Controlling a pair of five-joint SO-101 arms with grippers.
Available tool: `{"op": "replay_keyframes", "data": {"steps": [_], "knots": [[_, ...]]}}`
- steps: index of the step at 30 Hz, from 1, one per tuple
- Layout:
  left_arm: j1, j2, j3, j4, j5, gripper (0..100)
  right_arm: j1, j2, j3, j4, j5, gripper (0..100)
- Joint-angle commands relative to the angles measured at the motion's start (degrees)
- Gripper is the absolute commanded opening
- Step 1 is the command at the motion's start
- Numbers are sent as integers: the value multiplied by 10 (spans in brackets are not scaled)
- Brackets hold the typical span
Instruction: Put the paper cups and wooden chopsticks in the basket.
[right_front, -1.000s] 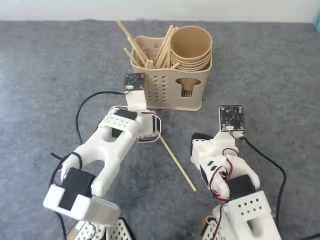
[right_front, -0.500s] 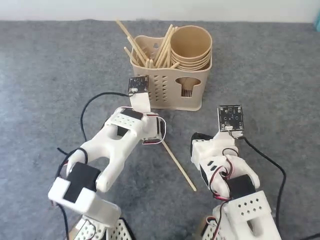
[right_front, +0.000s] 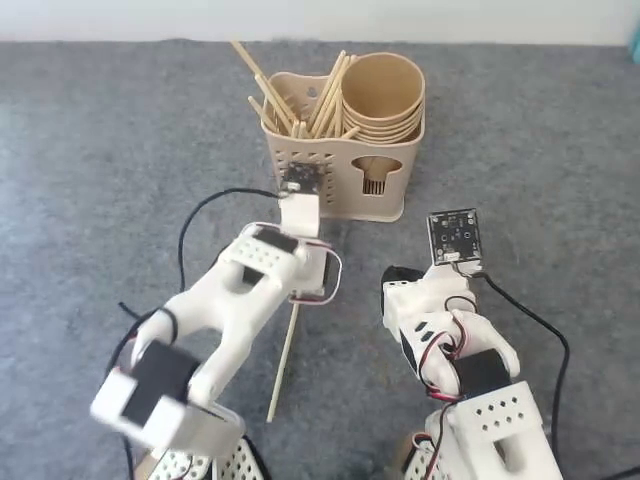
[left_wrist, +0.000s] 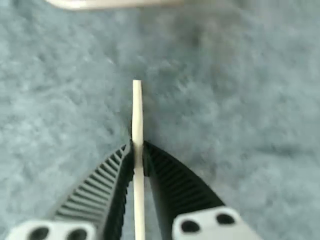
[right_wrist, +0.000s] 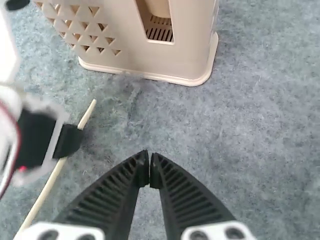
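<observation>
A beige basket (right_front: 340, 190) stands at the table's far middle, holding a stack of paper cups (right_front: 383, 85) and several wooden chopsticks (right_front: 290, 100). My left gripper (left_wrist: 137, 148) is shut on one more chopstick (left_wrist: 136, 110), just in front of the basket. In the high view that chopstick (right_front: 283, 365) slants from under the left arm (right_front: 260, 285) back toward the table's front. My right gripper (right_wrist: 149, 165) is shut with nothing in it and sits low over the carpet, right of the chopstick (right_wrist: 50, 180) and in front of the basket (right_wrist: 150, 50).
Grey carpet (right_front: 520, 160) covers the table, with open room left and right of the basket. The two arms stand close together near the front, and black cables (right_front: 190, 225) loop beside them.
The left arm has shifted slightly toward the table's front. The chopstick in its gripper has turned from slanting toward the right arm to slanting the other way. The right arm barely moved.
</observation>
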Motion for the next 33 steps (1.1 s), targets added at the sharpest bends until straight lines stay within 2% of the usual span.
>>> {"op": "replay_keyframes", "data": {"steps": [1,9,14,19,22,25,33], "knots": [[18,-125,43,5,-26,12,6,-12,-4,4,11,13],[22,-426,160,6,-98,12,7,-12,-4,4,11,12],[15,-623,191,33,-99,12,7,-12,3,3,11,12],[-39,-796,178,31,-98,12,7,-12,6,0,11,12],[-64,-846,162,2,-99,12,7,-12,6,0,11,12],[-84,-851,146,-74,-99,12,7,-12,7,0,11,12],[-98,-849,145,-425,-98,12,7,-11,14,-3,11,12]]}}
